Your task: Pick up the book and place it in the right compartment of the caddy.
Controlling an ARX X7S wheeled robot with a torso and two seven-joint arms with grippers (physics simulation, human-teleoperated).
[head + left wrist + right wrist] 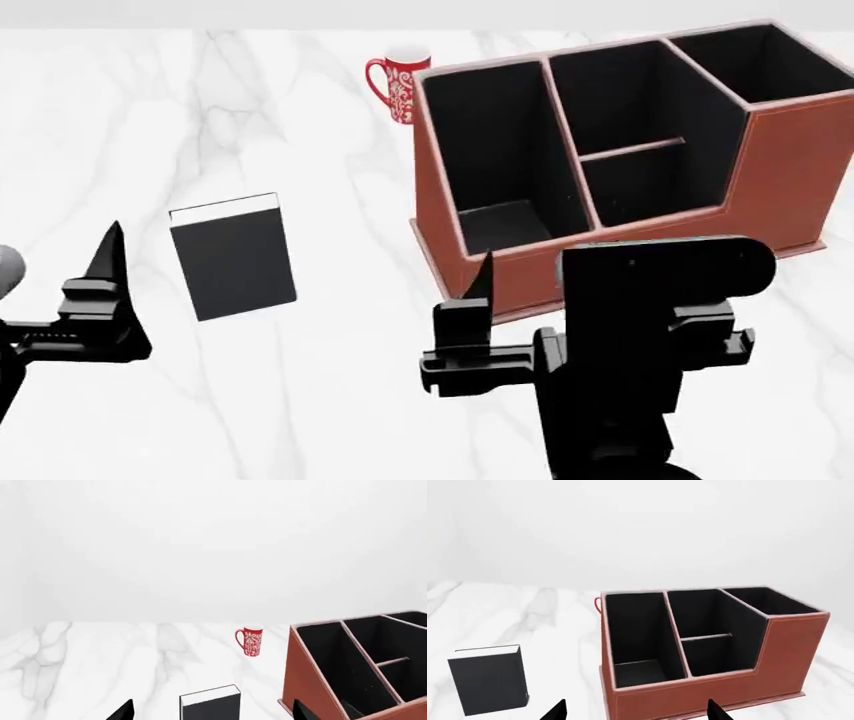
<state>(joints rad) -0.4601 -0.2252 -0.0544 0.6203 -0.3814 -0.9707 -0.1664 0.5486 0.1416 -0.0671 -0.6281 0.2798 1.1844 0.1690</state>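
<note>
The black book point(234, 258) stands upright on the marble table, white page edges on top, left of the caddy point(787, 170). The reddish-brown caddy has several black-lined compartments, all with nothing in them. In the left wrist view the book point(210, 707) is straight ahead between the spread fingers of my left gripper point(212, 709), not touched. The caddy wall point(303, 680) is beside the right finger. My right gripper point(635, 711) is open, facing the caddy's front wall point(694, 695), with the book point(488, 680) off to one side. One finger point(481, 285) of it shows in the head view.
A red-and-white patterned mug point(398, 85) stands behind the caddy's left end, also seen as the mug point(251, 641) beyond the book. My right arm's black wrist block point(654, 290) hides part of the caddy's front. White marble table point(307, 400) lies all round.
</note>
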